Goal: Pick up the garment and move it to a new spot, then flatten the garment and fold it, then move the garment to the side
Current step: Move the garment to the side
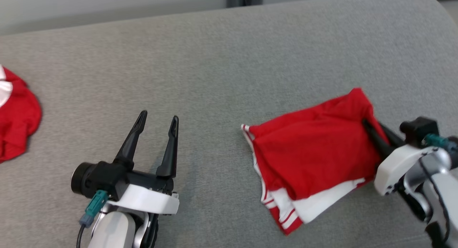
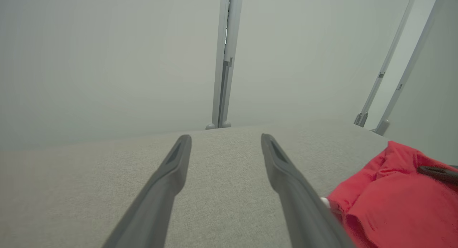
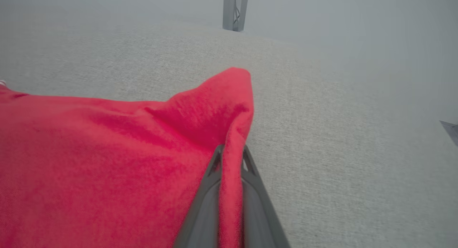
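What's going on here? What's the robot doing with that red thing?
The robot is working on a red and white garment that lies on a grey padded surface. Its right gripper is pinched shut on the garment's right edge. Its left gripper hangs open over the bare surface, holding nothing. Another red cloth lies far off to the left.
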You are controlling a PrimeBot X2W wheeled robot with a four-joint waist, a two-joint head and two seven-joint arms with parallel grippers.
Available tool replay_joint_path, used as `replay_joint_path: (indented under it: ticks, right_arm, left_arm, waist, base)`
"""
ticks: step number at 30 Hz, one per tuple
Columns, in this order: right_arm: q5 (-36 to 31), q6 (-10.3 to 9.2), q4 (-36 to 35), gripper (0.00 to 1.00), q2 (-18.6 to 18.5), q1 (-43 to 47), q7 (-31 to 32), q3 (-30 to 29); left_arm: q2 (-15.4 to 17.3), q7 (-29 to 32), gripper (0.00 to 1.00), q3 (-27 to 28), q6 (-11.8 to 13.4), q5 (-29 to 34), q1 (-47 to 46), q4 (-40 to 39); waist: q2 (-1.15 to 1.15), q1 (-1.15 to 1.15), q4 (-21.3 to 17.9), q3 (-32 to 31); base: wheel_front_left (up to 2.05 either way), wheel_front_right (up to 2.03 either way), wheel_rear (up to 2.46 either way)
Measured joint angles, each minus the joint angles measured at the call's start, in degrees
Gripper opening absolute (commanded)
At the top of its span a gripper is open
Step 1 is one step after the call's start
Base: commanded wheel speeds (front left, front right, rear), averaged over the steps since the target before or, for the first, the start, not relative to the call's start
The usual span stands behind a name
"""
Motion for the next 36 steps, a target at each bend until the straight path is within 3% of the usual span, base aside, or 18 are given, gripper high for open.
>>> replay_joint_path:
  ticks: [8,17,26,36]
  right_arm:
    - [1.0,0.0,3.5,0.0,-6.5,-10.2,-1.9,-1.0]
    - [1.1,0.0,10.5,0.0,-11.3,-18.9,-5.3,-3.6]
    - [-2.1,0.0,18.8,0.0,-12.6,-28.1,-8.7,-5.5]
    - [-4.8,0.0,26.4,0.0,-13.1,-33.3,-10.7,-7.1]
  left_arm:
    - [0.8,0.0,1.0,-3.3,-2.8,5.8,-6.0,-1.0]
    - [2.8,0.0,1.0,-7.6,-4.1,7.8,-11.7,-2.7]
    - [4.8,0.5,1.0,-12.2,-4.5,8.4,-16.7,-6.0]
    - [5.0,0.9,1.0,-13.0,-4.4,7.7,-17.5,-7.5]
  waist:
    - [0.0,0.0,-5.5,7.4]
    - [0.0,0.0,-9.5,15.6]
    - [0.0,0.0,-12.1,23.2]
    - [0.0,0.0,-10.7,24.9]
  base:
    - [0.0,0.0,0.0]
    - [0.0,0.0,0.0]
    - [0.0,0.0,0.0]
    - [0.0,0.0,0.0]
